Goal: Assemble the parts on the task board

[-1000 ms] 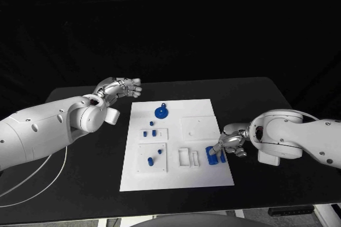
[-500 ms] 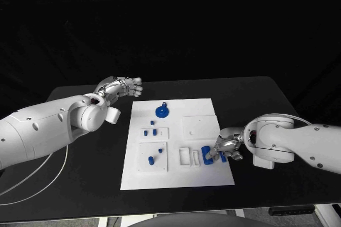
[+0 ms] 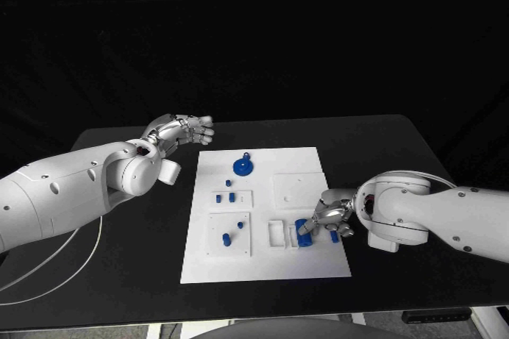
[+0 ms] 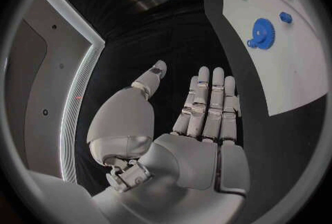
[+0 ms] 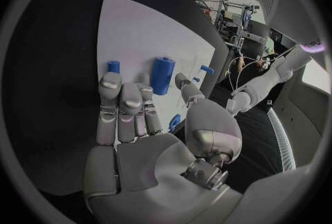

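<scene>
Flat, blue cylinder [image 3: 302, 233], lengthwise toward robot, beside right hand [image 3: 330, 217]

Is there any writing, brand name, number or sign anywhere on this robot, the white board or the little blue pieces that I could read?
None can be read.
Task board: plain white, no print shows.
Blue parts, such as the round one: no marks show.
Left hand and right hand: no label or logo shows on them or on the white arms.
Equipment in the room behind, in the right wrist view: too small and blurred to tell whether it bears any text.
</scene>
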